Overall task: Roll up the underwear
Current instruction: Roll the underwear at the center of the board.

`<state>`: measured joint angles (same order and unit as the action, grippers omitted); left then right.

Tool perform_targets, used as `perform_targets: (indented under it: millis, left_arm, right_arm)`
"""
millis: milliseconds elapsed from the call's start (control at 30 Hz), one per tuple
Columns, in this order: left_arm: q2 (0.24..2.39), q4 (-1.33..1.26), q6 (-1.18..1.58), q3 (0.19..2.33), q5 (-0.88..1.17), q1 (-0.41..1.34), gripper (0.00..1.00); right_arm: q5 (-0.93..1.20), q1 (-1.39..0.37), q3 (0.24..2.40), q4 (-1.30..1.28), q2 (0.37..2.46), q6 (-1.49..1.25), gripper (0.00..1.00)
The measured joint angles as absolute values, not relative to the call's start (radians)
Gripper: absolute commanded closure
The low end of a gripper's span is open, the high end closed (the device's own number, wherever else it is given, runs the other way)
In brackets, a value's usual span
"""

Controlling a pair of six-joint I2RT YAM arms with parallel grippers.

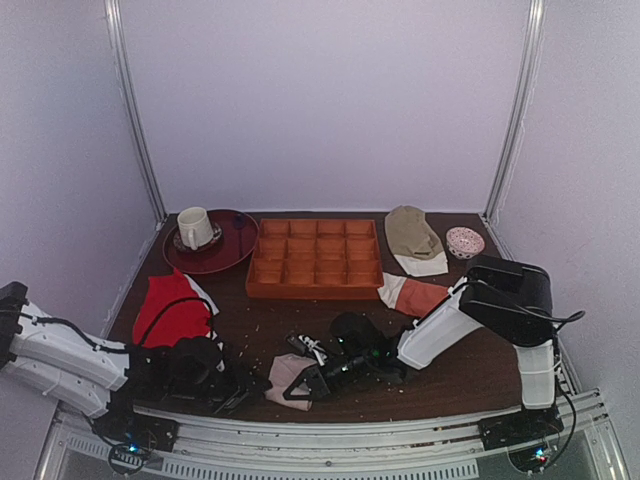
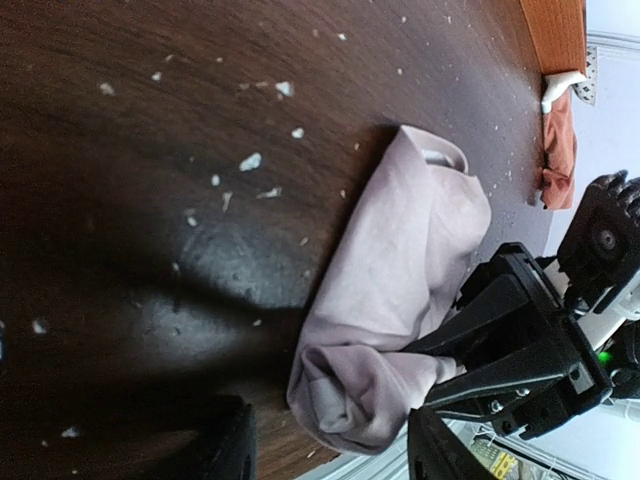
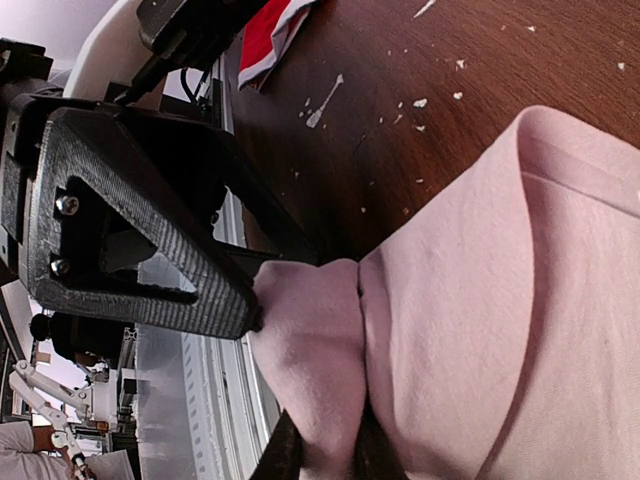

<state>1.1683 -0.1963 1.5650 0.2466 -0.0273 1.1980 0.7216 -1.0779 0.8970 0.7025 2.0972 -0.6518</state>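
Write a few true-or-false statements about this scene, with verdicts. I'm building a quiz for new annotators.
1. The right gripper has its fingers shut on the underwear. True.
2. The left gripper is clamped on the underwear too. False: its fingers stand wide apart, not closed on the cloth.
3. The cup stands inside the tray. False: it stands on the dark red plate, to the left of the tray.
4. A red garment lies to the left of the underwear. True.
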Motion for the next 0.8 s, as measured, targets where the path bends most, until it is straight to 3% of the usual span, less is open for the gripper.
perform_targets:
  millis: [233, 333, 400, 600, 733, 800]
  left_arm:
    - [1.219, -0.276, 1.571, 0.247, -0.027, 1.199, 0.48]
    - [1.234, -0.298, 1.571, 0.247, -0.027, 1.199, 0.52]
    - [1.254, -0.318, 1.573, 0.247, -0.026, 1.199, 0.63]
    - [1.328, -0.409, 1.575, 0.246, -0.021, 1.200, 0.64]
    - [1.371, -0.471, 1.578, 0.245, -0.017, 1.200, 0.83]
    - [1.382, -0.483, 1.579, 0.242, -0.016, 1.200, 0.98]
  right_arm:
    - [0.722, -1.078, 0.898, 0.700, 2.097, -0.650, 1.00]
    - [0.722, -1.078, 0.898, 0.699, 2.096, -0.649, 1.00]
    - [0.722, -1.078, 0.899, 0.698, 2.096, -0.647, 1.00]
    - [0.722, -1.078, 0.907, 0.693, 2.096, -0.641, 1.00]
    - [0.722, -1.077, 0.908, 0.681, 2.091, -0.635, 1.00]
    - [0.722, -1.076, 0.908, 0.678, 2.091, -0.632, 1.00]
